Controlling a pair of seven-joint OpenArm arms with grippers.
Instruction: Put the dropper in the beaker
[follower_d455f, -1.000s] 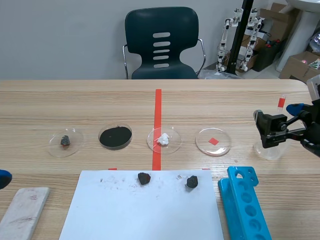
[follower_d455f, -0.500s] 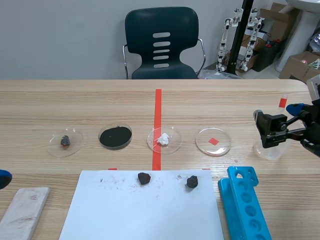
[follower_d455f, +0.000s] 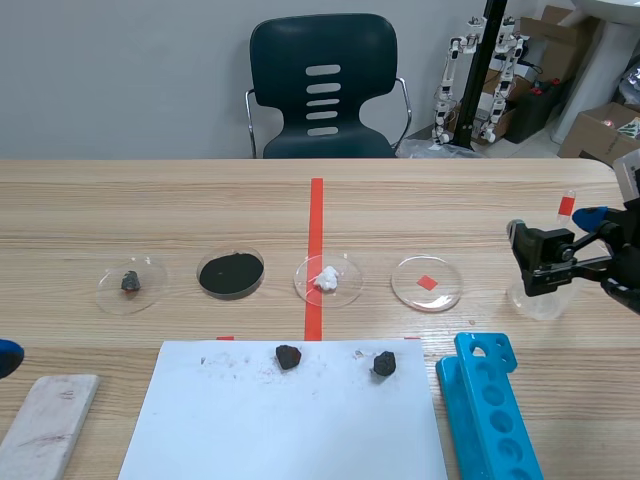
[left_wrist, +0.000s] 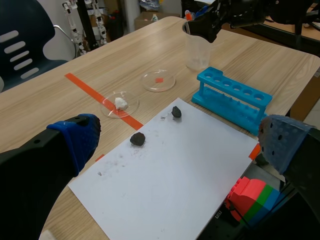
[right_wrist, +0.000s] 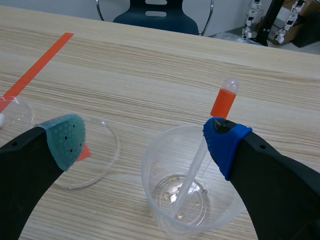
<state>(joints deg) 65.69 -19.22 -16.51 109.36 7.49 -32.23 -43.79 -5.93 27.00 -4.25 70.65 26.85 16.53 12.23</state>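
Note:
The clear plastic beaker (right_wrist: 159, 197) stands on the table right under my right gripper (right_wrist: 145, 142). That gripper is open, with one finger on each side of the beaker and nothing between the pads. The dropper (right_wrist: 223, 101), a thin clear tube with an orange-red bulb, leans inside the beaker. Its tip rests on the bottom and its bulb sticks out over the rim, beside my right finger. In the scene view the beaker (follower_d455f: 540, 300) and the dropper (follower_d455f: 565, 205) sit at the far right behind the right gripper (follower_d455f: 570, 250). My left gripper (left_wrist: 182, 142) is open, low at the near left.
Several petri dishes (follower_d455f: 427, 283) lie in a row across the middle, one with black powder (follower_d455f: 231, 272). A blue test-tube rack (follower_d455f: 490, 410) lies just in front of the beaker. A white paper sheet (follower_d455f: 290, 425) carries two dark stones. A grey block (follower_d455f: 48, 425) lies at the near left.
The dropper's bulb has shifted a little to the right. Neither arm has visibly moved.

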